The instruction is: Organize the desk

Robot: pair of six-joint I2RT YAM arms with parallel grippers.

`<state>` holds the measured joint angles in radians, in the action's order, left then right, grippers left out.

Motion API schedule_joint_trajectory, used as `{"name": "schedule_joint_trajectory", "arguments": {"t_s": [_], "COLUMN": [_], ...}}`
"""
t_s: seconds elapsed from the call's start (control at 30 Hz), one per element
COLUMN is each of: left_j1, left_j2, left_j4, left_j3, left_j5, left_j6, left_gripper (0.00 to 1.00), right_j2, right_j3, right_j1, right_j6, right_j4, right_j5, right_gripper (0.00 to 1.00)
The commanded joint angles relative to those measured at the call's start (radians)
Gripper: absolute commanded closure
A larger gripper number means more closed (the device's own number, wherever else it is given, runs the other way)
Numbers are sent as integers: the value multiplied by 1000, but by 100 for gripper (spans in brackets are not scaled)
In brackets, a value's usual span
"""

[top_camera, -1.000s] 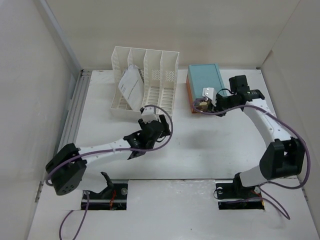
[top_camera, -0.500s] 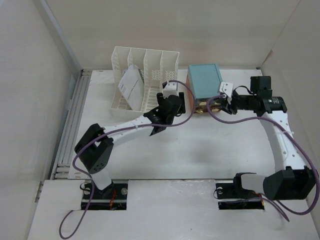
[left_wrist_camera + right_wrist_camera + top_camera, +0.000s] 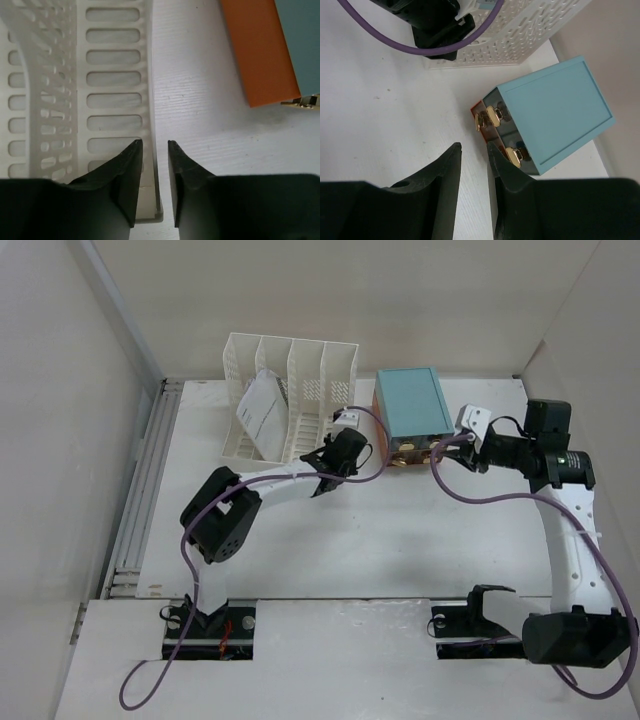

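Note:
The white desk [image 3: 400,540] carries a white slotted file rack [image 3: 290,390] at the back and a teal drawer box [image 3: 412,405] to its right. My left gripper [image 3: 330,458] is at the rack's right front corner. In the left wrist view its jaws [image 3: 155,144] stand close together astride the rack's right wall [image 3: 152,100]. My right gripper [image 3: 450,448] hovers just right of the box's front. In the right wrist view it [image 3: 474,145] is narrowly open and holds nothing, close to the gold knobs [image 3: 515,156].
A sheet of paper [image 3: 262,410] leans in the rack's left slot. The box [image 3: 260,50] shows an orange side facing the rack. A grey rail [image 3: 150,470] runs along the desk's left edge, and walls enclose the back and sides.
My left arm reached forward from mid-desk to the rack's right front corner, and its jaws narrowed. My right gripper drew back to the right from the box's front.

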<state>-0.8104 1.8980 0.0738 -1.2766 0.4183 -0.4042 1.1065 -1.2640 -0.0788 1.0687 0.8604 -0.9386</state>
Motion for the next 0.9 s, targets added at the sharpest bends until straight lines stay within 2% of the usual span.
{"name": "schedule_joint_trajectory", "arguments": {"t_s": [0.0, 0.07, 0.3, 0.67, 0.87], "left_j1": [7, 7, 28, 83, 83], "left_j2": [10, 19, 64, 219, 275], "left_j4": [-34, -34, -78, -180, -190], "left_j3": [-52, -76, -177, -476, -533], "left_j5": [-47, -67, -120, -252, -274], "left_j6": [11, 11, 22, 22, 13], "left_gripper": [79, 100, 100, 100, 100], "right_j2": [-13, -22, -22, -31, -31], "right_j3": [6, 6, 26, 45, 45], "right_j1": [-30, -30, -61, -79, -88], "right_j6": [-9, -9, -9, -9, 0], "right_j4": [-26, -26, -26, -26, -26], "right_j5": [-72, -72, -81, -91, -100], "right_gripper": [68, 68, 68, 68, 68]}}
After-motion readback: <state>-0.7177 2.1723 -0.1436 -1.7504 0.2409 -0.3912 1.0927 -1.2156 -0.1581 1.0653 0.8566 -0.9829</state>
